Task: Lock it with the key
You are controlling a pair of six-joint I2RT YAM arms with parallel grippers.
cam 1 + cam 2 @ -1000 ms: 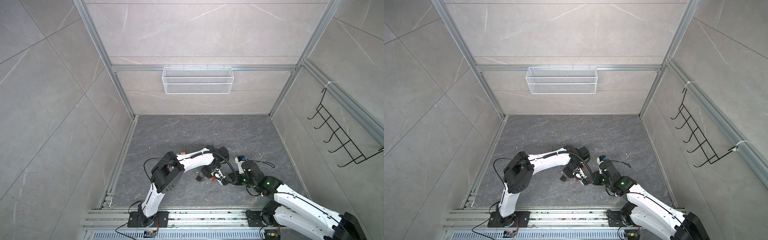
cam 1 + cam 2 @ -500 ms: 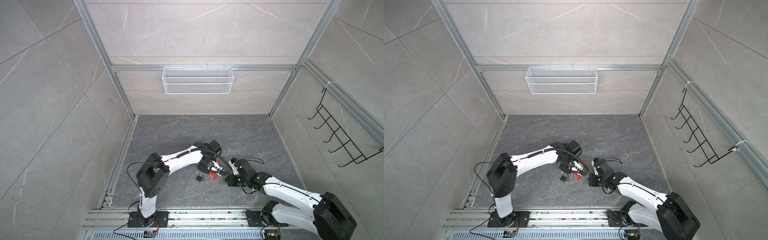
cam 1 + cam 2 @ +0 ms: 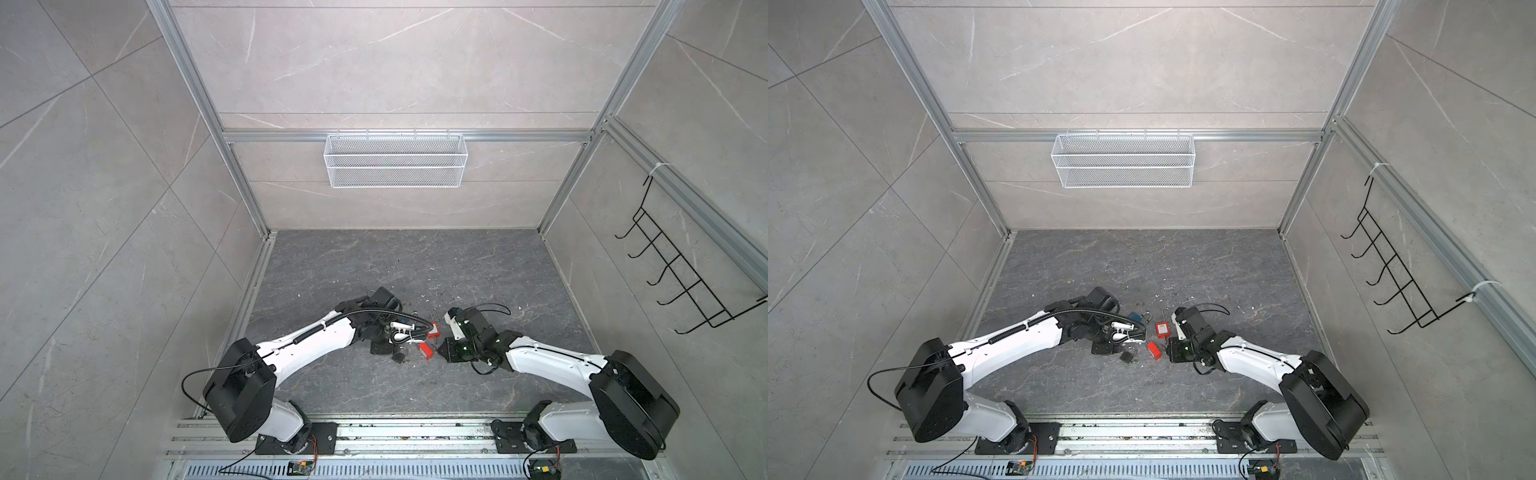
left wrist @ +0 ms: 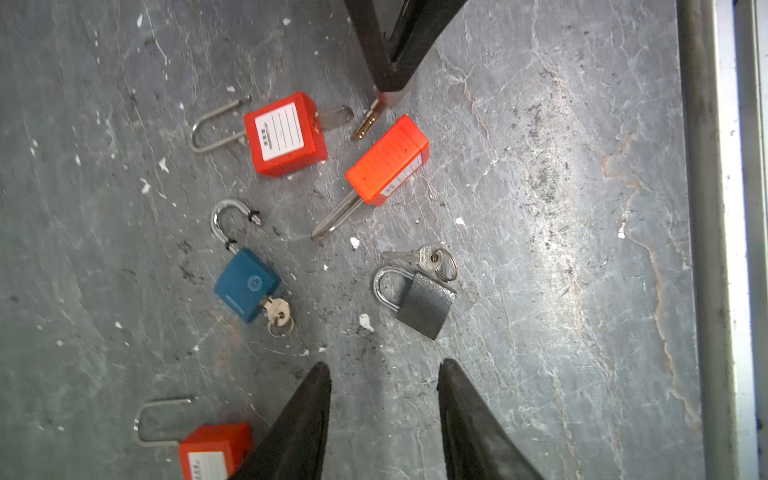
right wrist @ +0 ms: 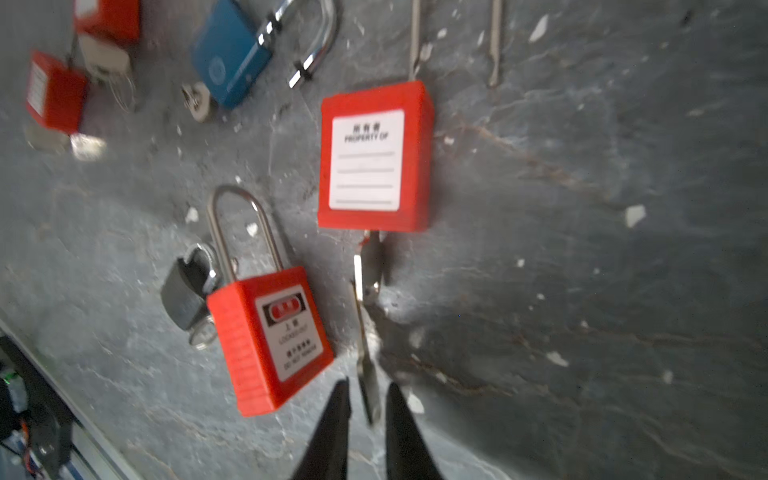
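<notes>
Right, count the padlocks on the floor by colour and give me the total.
Red padlocks: 4 (two are blurred, at the edge of the right wrist view)
Blue padlock: 1
Grey padlock: 1
Total: 6

red padlock (image 5: 374, 158), key (image 5: 360, 303) btwn pincer (image 5: 368, 395) jaws (blurry)

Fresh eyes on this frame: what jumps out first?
On the dark floor lies a scatter of locks: bright red padlocks, a blue padlock with its shackle open, and a grey padlock. Then the right gripper, jaws slightly parted around a key near one red padlock's base. The left gripper hangs open, empty.
</notes>
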